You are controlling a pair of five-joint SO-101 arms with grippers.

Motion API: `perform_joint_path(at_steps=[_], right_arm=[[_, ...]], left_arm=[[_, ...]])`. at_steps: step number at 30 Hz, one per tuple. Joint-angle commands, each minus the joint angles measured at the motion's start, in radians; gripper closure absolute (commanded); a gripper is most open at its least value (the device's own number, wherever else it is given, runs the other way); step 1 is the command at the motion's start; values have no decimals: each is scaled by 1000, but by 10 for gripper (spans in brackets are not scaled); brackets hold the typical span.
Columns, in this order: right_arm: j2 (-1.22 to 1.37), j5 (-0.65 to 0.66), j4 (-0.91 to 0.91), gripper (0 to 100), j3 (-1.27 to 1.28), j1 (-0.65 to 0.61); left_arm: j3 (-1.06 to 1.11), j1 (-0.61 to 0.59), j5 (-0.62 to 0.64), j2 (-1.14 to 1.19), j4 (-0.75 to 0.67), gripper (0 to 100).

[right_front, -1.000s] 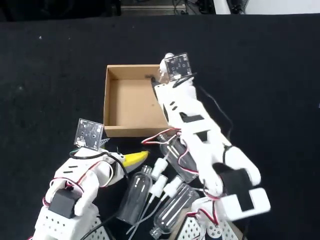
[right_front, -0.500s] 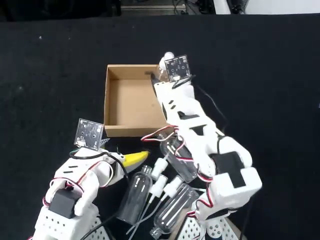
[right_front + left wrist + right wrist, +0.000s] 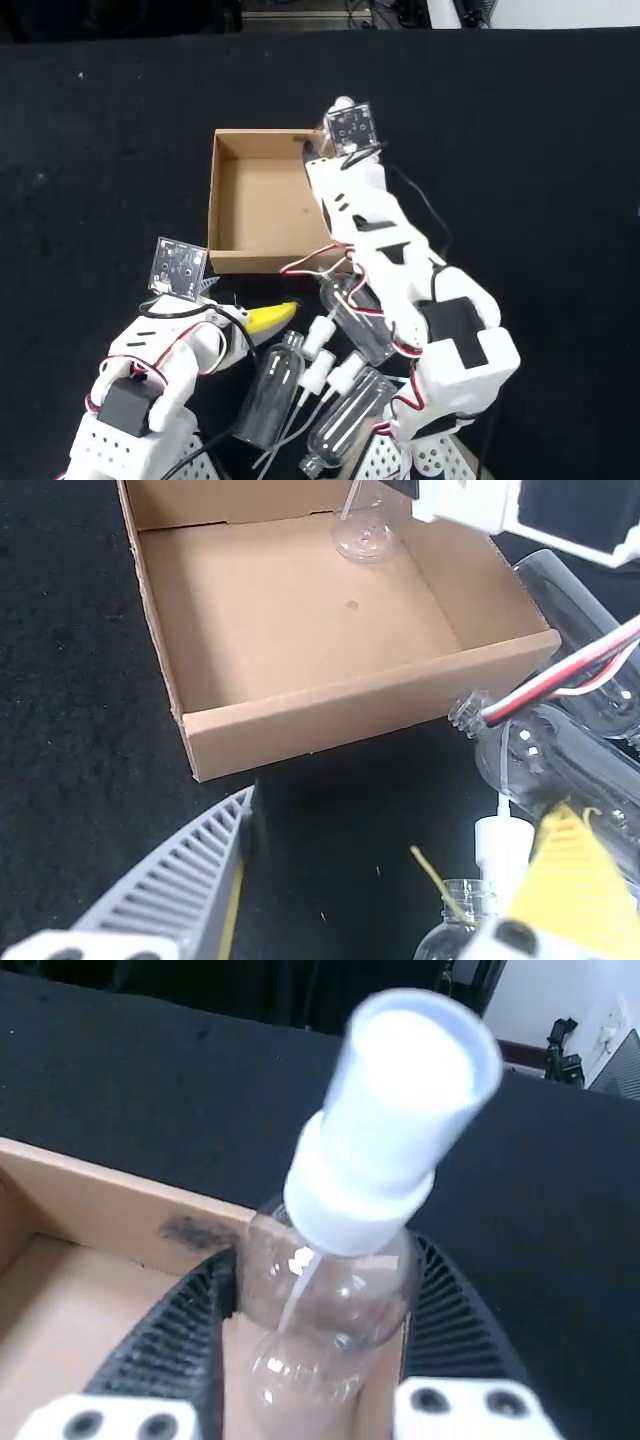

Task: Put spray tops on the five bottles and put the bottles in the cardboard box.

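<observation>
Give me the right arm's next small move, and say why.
Probably finish opening the fingers to let go of the bottle, then back away. The right tool is already opening around it, letting it go upright with its spray top on, in a box corner, and the left wrist view leaves unclear whether its base rests yet.

Table [image 3: 520, 120] w/ black cloth fills most of the high view. Past its far edge: strip of grey floor [image 3: 300, 14] w/ loose cables [image 3: 385, 12]. Right wrist view: white wall [image 3: 525, 1005] at back, dark stand [image 3: 556, 1038] in front of it; rest of bg dim.
</observation>
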Motion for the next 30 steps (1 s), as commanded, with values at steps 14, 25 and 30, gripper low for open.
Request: perform_joint_path(at_steps=[14,25,30], right_arm=[[-8,8,28,712,-39,9],[-15,8,29,686,-39,9],[-88,2,123,649,-35,9]], left_arm=[[-73,-12,8,-15,-3,608],[-73,-12,6,-15,-3,608],[-73,-12,6,-15,-3,608]])
